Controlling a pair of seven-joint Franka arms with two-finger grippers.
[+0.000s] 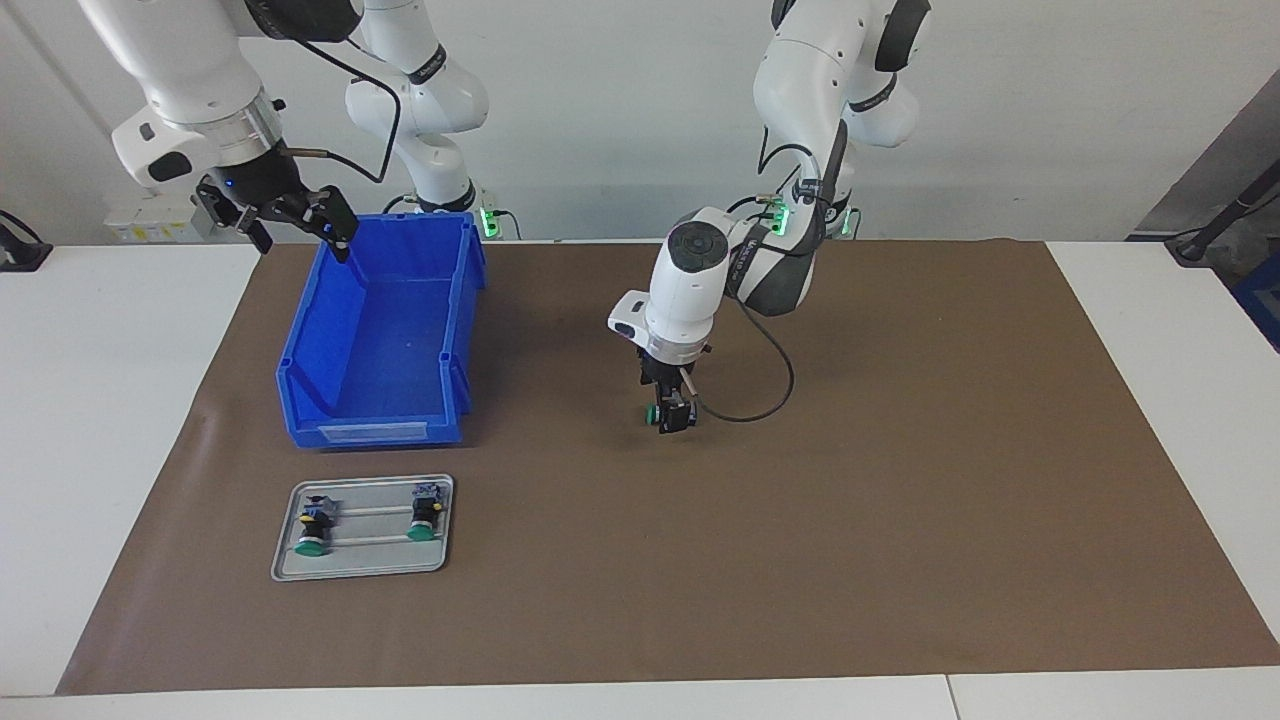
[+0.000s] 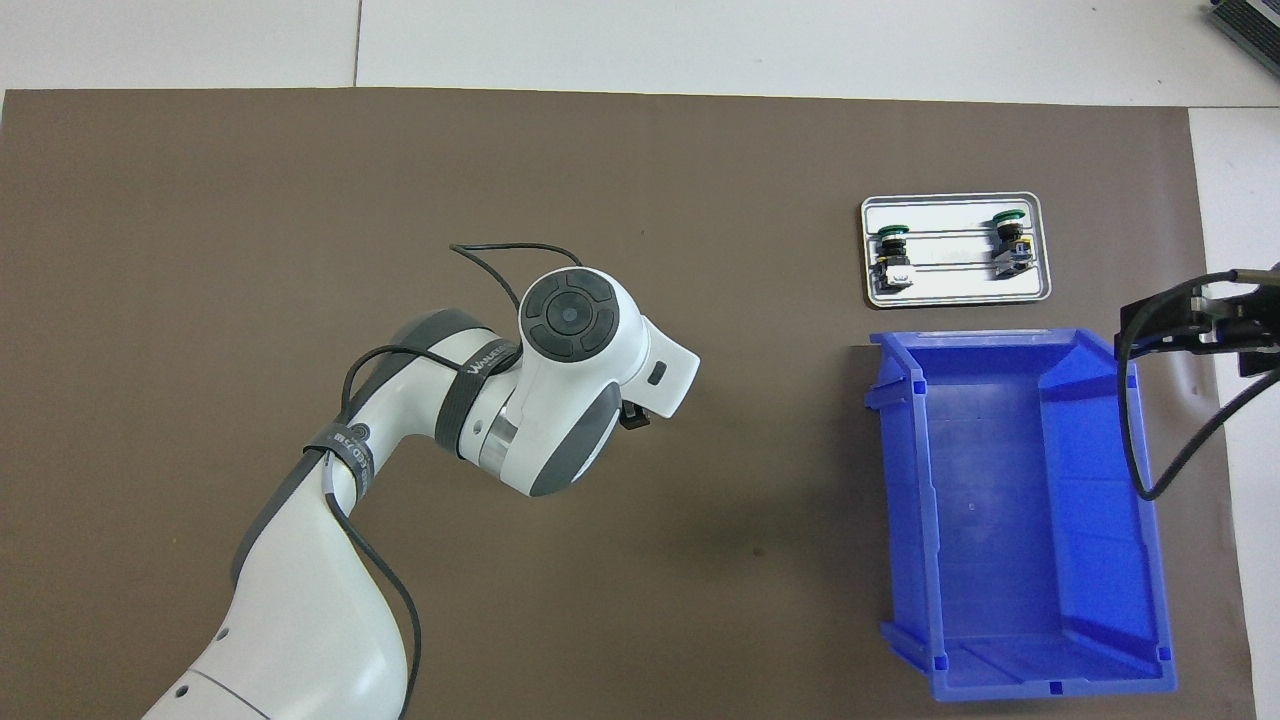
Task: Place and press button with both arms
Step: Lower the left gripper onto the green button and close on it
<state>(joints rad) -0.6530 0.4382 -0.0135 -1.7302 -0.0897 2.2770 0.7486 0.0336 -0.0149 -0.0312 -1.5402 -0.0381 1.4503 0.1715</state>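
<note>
A button (image 1: 653, 412) with a green cap lies sideways between the fingertips of my left gripper (image 1: 672, 415), which points down just over the middle of the brown mat and is open. In the overhead view the left wrist (image 2: 575, 380) hides both that gripper and the button. My right gripper (image 1: 305, 240) (image 2: 1160, 325) hangs open and empty in the air over the blue bin's corner at the right arm's end of the table; that arm waits.
An empty blue bin (image 1: 375, 432) (image 2: 1010, 520) stands toward the right arm's end. Farther from the robots than the bin lies a metal tray (image 1: 370, 560) (image 2: 955, 285) with two green-capped buttons (image 1: 312, 530) (image 1: 424, 518) on it.
</note>
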